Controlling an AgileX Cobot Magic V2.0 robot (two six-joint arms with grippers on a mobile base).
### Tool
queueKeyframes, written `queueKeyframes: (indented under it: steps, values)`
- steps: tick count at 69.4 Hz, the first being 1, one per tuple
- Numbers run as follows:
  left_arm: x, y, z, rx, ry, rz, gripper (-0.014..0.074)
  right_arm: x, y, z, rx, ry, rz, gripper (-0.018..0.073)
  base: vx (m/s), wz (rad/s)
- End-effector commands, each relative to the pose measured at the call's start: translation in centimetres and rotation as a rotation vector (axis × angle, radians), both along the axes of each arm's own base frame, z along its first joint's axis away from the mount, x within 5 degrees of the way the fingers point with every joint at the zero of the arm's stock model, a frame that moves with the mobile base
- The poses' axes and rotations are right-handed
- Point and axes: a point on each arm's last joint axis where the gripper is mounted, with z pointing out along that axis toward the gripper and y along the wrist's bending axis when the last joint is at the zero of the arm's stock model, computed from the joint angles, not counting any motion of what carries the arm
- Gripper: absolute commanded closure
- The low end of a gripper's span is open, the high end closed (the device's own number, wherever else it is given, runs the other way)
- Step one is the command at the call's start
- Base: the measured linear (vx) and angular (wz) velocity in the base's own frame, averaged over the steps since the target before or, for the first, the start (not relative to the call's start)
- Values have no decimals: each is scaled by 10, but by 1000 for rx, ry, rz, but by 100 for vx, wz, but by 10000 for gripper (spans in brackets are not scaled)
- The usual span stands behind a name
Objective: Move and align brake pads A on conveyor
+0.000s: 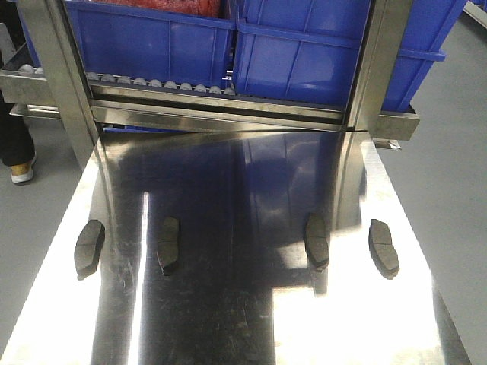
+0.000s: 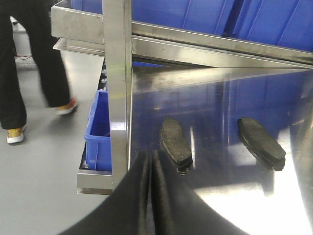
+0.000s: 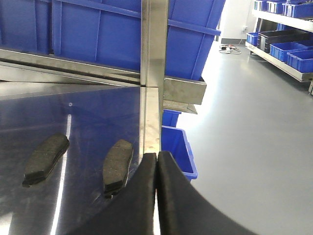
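Four brake pads point(image 1: 168, 245) are lying in a row, as two well-separated pairs, on a shiny steel worktop point(image 1: 243, 327) that is mirroring the blue bins point(image 1: 152, 38) sitting on the roller rack point(image 1: 152, 82) behind it, with grey floor point(image 3: 254, 147) spreading on both sides and a person point(image 2: 29, 73) in black trousers showing at the left. Both arms are hovering low over the worktop's near part, pointing towards the rack, each lined up with one of its steel uprights point(image 3: 154, 58). The left gripper point(image 2: 149, 164) and the right gripper point(image 3: 156, 166) are each showing black fingers pressed together on nothing, a pad lying just beyond the tips.
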Motion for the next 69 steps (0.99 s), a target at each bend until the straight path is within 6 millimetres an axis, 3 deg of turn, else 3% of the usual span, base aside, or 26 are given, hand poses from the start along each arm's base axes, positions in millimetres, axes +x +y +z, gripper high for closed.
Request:
queueKeyframes:
  steps: [1,69]
  values:
    - [1,0,0,-11,-64,3,603,0,0,7,-10,-84,0,568,0,0]
    - [1,0,0,-8,-70,3,603,0,0,7,-10,-83,-1,568,0,0]
